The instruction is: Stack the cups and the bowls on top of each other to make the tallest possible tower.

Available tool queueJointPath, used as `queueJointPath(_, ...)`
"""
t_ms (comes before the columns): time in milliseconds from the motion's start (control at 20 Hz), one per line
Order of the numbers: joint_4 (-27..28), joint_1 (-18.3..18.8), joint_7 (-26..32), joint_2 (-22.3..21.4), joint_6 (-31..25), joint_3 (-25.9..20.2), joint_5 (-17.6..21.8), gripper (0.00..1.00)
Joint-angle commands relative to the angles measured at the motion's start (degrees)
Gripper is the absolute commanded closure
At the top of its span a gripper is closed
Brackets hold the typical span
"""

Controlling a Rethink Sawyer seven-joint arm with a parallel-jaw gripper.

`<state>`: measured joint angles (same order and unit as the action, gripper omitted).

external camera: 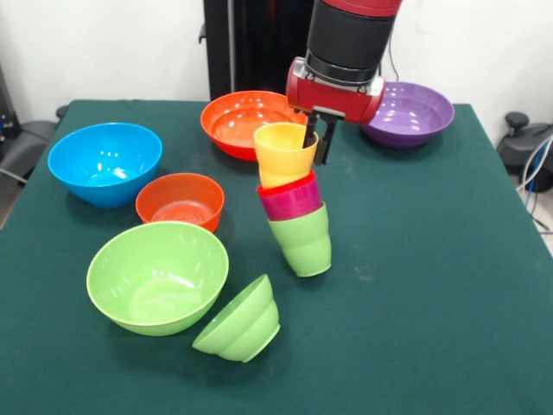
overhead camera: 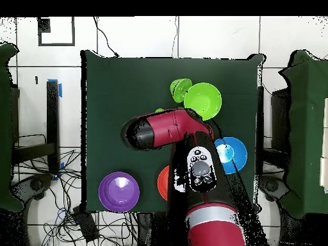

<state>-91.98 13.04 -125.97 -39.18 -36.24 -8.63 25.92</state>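
On the green desk [external camera: 432, 285], a tilted tower [external camera: 294, 203] of yellow, purple-red and green cups is gripped at the yellow cup's [external camera: 283, 151] rim by the closed gripper [external camera: 316, 143], beside a tipped small green bowl [external camera: 240, 322].

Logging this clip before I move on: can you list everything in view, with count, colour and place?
Large bowls: 4; blue left, orange far centre, purple far right, green near left.
Small bowls: 2; orange-red upright between the blue and green bowls; light green on its side beside the large green bowl.
Cups: leaning stack at centre, resting on the table; yellow on top, red-purple band in the middle, light green at the bottom.
Table: 1, dark green cloth.
Gripper: 1, red and black, fingers across the yellow cup's rim.
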Motion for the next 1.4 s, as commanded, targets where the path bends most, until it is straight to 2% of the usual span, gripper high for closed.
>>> queueJointPath(50,-0.7,-2.5,-7.7,2.4,2.6,0.0,-2.3,1.0)
queueJointPath(350,0.3,-4.1,-7.3,2.0,1.0,0.8,-3.6,1.0)
queueJointPath(550,1.0,-4.0,-5.6,1.2,-0.3,0.5,-4.7,1.0)
queueJointPath(950,0.3,-4.3,-5.1,0.2,0.3,0.7,-5.9,1.0)
queueJointPath(1400,-1.3,-2.1,-0.5,-2.5,2.0,0.3,-4.3,1.0)
